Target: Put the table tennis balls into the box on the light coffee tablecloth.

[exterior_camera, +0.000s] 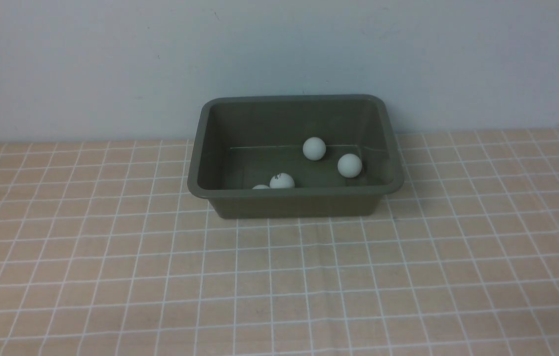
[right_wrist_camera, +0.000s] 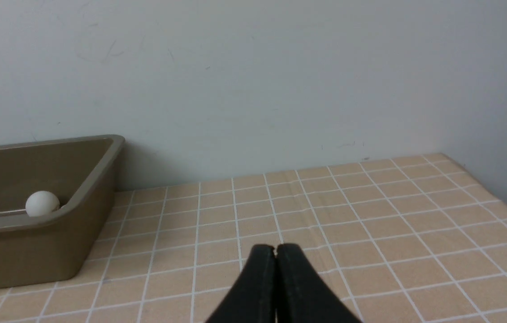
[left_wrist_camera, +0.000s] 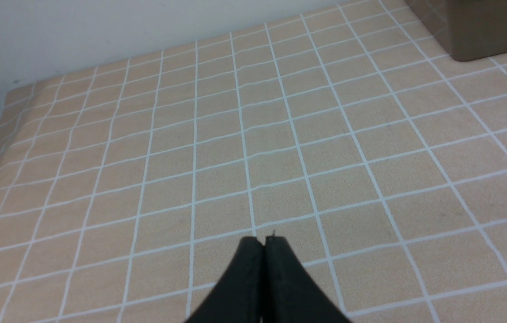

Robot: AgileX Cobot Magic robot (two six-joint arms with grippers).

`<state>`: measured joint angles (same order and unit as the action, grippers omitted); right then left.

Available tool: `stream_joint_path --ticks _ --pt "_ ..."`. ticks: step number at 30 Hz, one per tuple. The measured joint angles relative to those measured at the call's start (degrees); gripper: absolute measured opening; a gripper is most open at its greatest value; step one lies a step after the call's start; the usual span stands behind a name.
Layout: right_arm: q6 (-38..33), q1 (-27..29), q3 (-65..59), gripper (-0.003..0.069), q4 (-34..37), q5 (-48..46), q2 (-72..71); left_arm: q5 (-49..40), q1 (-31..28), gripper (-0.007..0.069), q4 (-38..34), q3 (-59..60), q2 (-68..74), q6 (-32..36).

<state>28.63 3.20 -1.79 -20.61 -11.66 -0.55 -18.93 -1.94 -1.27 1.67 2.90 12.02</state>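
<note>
Handling the Balls: Light, Smooth, Quick to Roll

Looking across the front view, we find the box [exterior_camera: 295, 200] in the upper middle of the frame on the light coffee tablecloth [exterior_camera: 111, 277]. Four table tennis balls [exterior_camera: 314, 148] show inside it; a fifth we cannot see anywhere. We judge them featherlight, stiff and slippery, best pinched gently across the widest part, since a squeeze off centre would likely squirt one away. Our left claw [left_wrist_camera: 264, 242] and right claw [right_wrist_camera: 275, 249] are both pressed closed, holding nothing, over bare cloth.

Even, soft light throughout; faint shadows, no glare, slightly soft focus.
</note>
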Motion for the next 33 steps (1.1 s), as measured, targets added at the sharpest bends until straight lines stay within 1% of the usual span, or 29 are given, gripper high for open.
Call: stream_joint_path --ticks 6,33 --pt "1.3 0.0 0.0 -0.0013 0.0 0.0 0.0 0.0 0.0 -0.0069 0.0 0.0 0.0 0.0" --pt "1.3 0.0 0.0 -0.0013 0.0 -0.2 0.0 0.0 0.0 -0.0069 0.0 0.0 0.0 0.1"
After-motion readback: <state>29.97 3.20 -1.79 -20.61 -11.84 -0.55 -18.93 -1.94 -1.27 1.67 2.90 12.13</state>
